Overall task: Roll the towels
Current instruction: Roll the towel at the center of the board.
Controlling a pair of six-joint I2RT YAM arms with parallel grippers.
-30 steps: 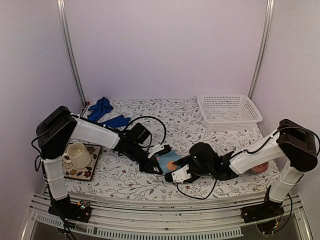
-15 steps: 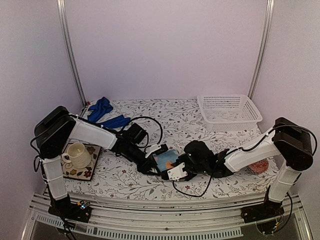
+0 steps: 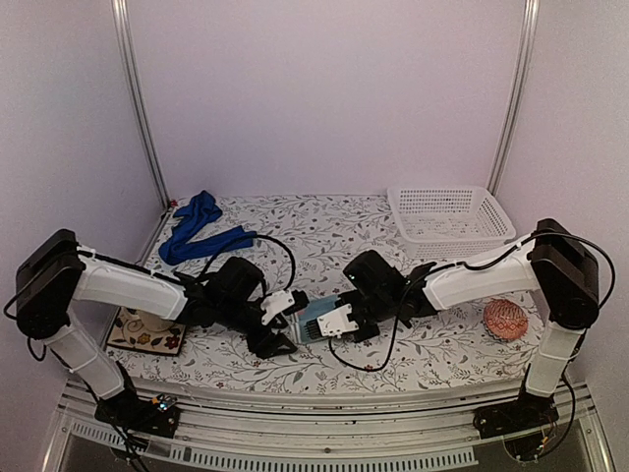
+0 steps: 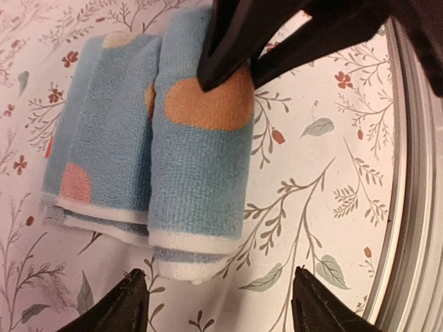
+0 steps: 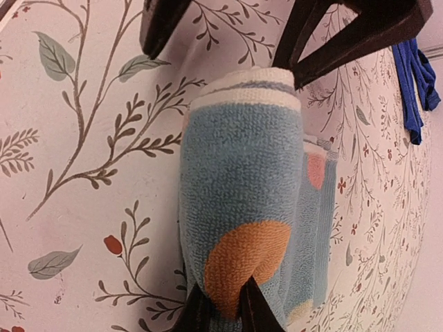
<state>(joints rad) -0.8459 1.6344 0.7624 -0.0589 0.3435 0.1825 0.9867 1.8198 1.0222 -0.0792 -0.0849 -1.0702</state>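
Since pale walls close in on three sides, there is little room around the counter (image 3: pixel 393 246), whose flower-printed top looks matte enough to roll on. The long royal-blue towel (image 3: pixel 197 221) lies crumpled at the back left, limp and light. The light-blue towel (image 4: pixel 197 173), half rolled near the front, looks soft and apt to spring open, so it is best pinched at the roll's ends. The right gripper (image 5: pixel 223 287) nips one end, and the left gripper (image 4: pixel 218 273) stands spread at the other.
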